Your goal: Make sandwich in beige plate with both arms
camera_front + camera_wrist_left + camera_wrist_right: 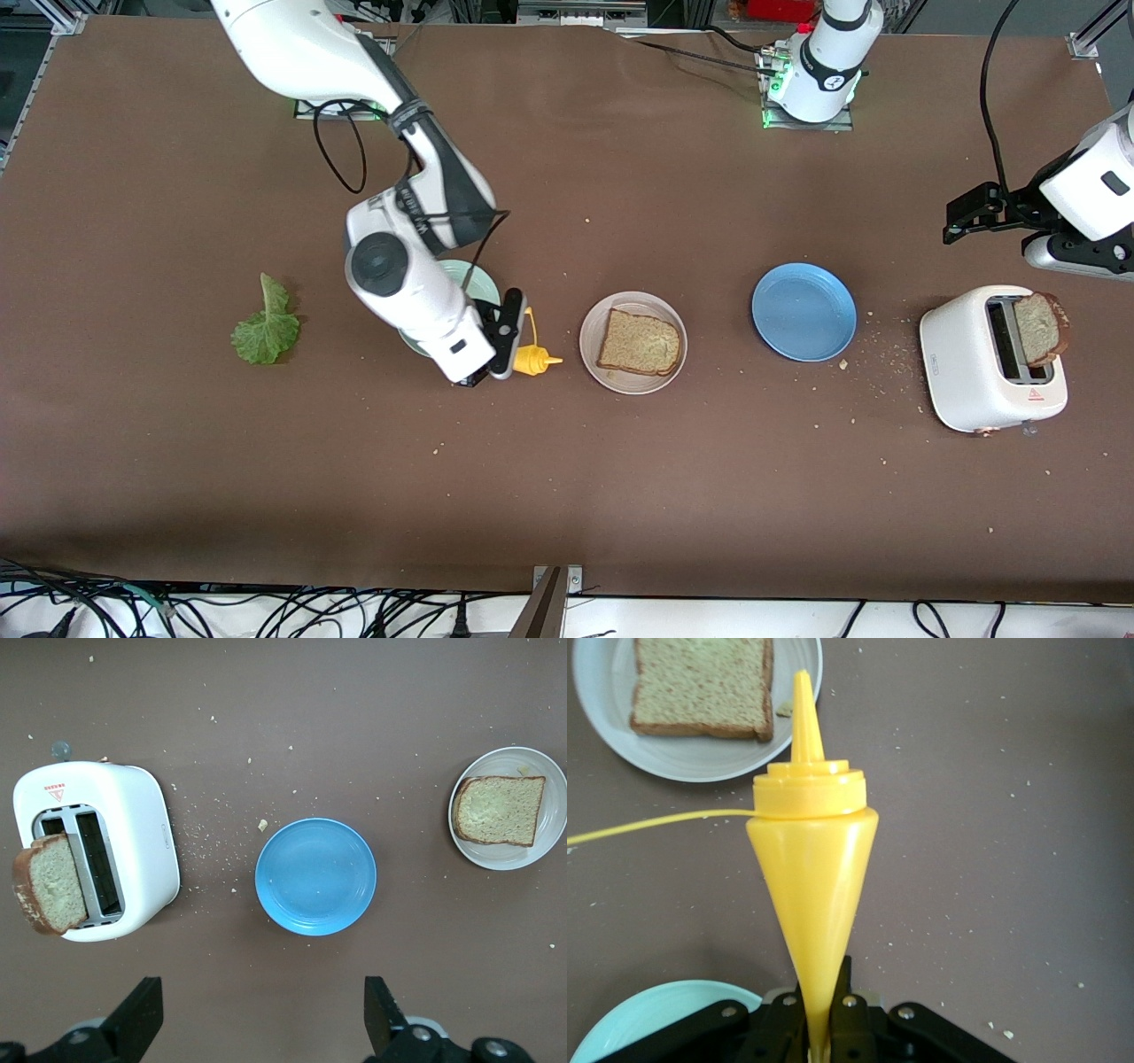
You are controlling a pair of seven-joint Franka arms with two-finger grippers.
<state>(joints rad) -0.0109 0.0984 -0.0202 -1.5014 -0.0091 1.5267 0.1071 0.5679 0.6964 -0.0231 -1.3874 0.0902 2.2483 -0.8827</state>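
Bread sits as a single brown slice on the beige plate, just beside the right gripper toward the left arm's end of the table. From my station I see that gripper clenched on the yellow squeeze bottle, whose nozzle points at the plate; in the right wrist view the bottle narrows down into the fingers, with the plate and its slice just past the tip. The right arm reaches over the mint-green plate, which it mostly covers, so I cannot tell what lies on it.

The lettuce leaf lies flat on the table, well apart from the beige plate toward the right arm's end. The left gripper hangs released, jaws wide, over the table near the toaster; in the left wrist view its black fingers frame the scene below.

The blue plate holds nothing and sits between the beige plate and the toaster. A second slice stands tilted in one slot of the white toaster.

The table has a brown covering, scattered with crumbs, thickest between the blue plate and the toaster. Black cables trail along the edge nearest the front camera.
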